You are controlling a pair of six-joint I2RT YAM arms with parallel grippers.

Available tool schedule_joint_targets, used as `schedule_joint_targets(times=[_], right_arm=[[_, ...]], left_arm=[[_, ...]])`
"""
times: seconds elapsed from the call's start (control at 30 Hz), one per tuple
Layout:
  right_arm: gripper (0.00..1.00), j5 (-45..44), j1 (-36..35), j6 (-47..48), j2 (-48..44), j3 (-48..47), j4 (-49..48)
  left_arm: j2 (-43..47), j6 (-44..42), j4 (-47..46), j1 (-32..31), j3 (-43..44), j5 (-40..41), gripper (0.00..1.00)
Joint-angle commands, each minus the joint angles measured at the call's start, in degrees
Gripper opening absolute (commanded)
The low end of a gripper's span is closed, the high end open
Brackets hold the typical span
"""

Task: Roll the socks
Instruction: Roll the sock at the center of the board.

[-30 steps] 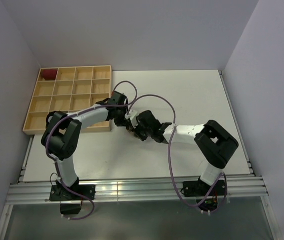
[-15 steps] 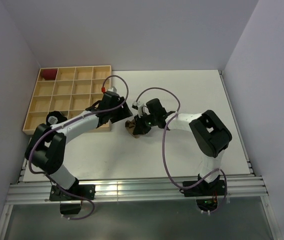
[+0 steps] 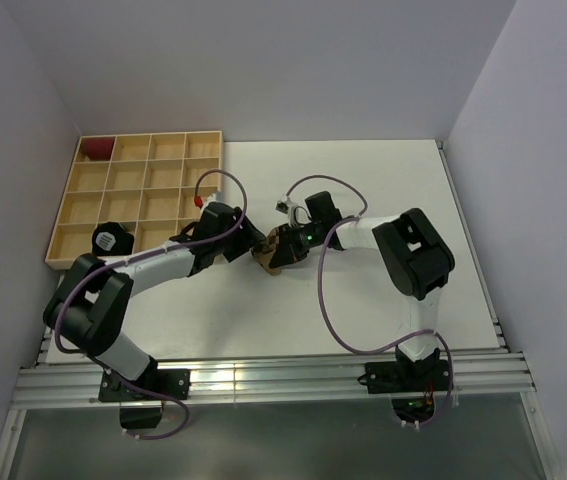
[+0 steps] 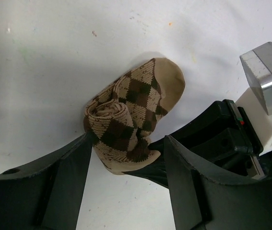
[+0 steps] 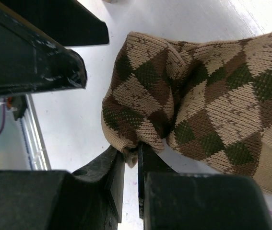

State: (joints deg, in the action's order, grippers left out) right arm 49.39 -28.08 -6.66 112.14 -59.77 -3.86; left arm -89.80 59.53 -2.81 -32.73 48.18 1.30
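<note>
Though overhead blurs it, right gripper (image 5: 131, 155) pinches sock (image 5: 207, 105).

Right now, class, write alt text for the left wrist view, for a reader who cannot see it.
A tan argyle sock, partly rolled into a coil at one end, lies on the white table between the open fingers of the left gripper. The right gripper, black, reaches in from the right and pinches the sock's lower edge.

High rear overview; both wrist views close, downward, on the same tan sock (image 4: 131, 110)
</note>
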Motion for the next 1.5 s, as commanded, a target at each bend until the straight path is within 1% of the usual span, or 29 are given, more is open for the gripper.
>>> schedule_joint_targets(times=[0.0, 0.2, 0.47, 0.73, 0.97, 1.0, 1.1, 1.13, 1.17, 1.23, 1.27, 1.3, 1.33, 1.37, 1.4, 1.47], right_arm=[[0.00, -1.14, 0.82, -1.25, 3.44, -0.17, 4.30], [0.00, 0.97, 1.88, -2.13, 5.81, -2.02, 5.17], [0.00, 1.33, 2.67, -2.66, 6.95, -3.07, 5.61], [0.00, 0.80, 2.94, -3.80, 7.83, -4.39, 5.88], [0.00, 0.19, 2.94, -4.68, 8.45, -5.36, 6.50], [0.00, 0.01, 2.94, -4.94, 8.27, -5.27, 6.32], [0.01, -2.79, 2.94, -5.12, 6.61, -4.40, 5.71], [0.02, -4.11, 2.85, -4.95, 4.60, -3.35, 5.44], [0.10, -6.65, 2.85, -4.95, 3.45, -2.64, 4.57], [0.18, -9.82, 2.41, -5.12, -1.01, 0.26, 1.77], [0.26, -11.23, 2.06, -5.12, -2.61, 1.31, 0.97], [0.30, -14.81, 1.80, -4.95, -4.10, 3.15, 0.17], [0.34, -16.58, 1.45, -4.69, -6.99, 4.12, -1.05], [0.42, -18.86, 0.40, -4.42, -8.41, 5.00, -1.67], [0.45, -22.72, -0.22, -3.81, -9.91, 6.75, -2.29], [0.51, -27.57, -2.32, -3.02, -14.12, 8.43, -4.05]], left_arm=[[-0.46, 4.45, -4.66, -0.58, -0.37, 0.10, 0.66], [-3.18, 8.06, -7.82, -0.58, -1.60, 0.46, 0.65], [-7.67, 10.52, -4.58, -0.58, 0.16, 1.60, 0.62], [-10.04, 10.17, -1.76, -0.58, -0.02, 2.22, 0.56], [-12.94, 8.59, 0.08, -0.58, 0.77, 1.69, 0.55], [-13.21, 8.33, 1.04, -0.58, 1.38, 1.69, 0.53], [-14.26, 7.10, 2.63, -0.67, 2.70, 0.99, 0.35], [-14.61, 6.66, 4.37, -0.67, 3.14, 0.72, 0.24], [-15.31, 5.61, 5.43, -0.58, 3.84, 0.55, 0.20], [-16.72, 3.59, 9.03, -0.67, 6.30, -0.16, 0.10], [-17.25, 2.80, 10.44, -0.67, 7.18, -0.51, 0.09], [-17.69, 2.00, 11.67, -0.67, 8.84, -0.77, 0.07], [-18.39, 0.78, 14.64, -0.67, 9.73, -0.77, 0.03], [-18.66, 0.07, 15.98, -0.67, 10.52, -0.77, 0.02], [-18.74, -0.55, 17.30, -0.67, 12.01, -0.69, 0.01], [-18.75, -1.96, 21.24, -0.67, 13.25, 0.37, 0.00]])
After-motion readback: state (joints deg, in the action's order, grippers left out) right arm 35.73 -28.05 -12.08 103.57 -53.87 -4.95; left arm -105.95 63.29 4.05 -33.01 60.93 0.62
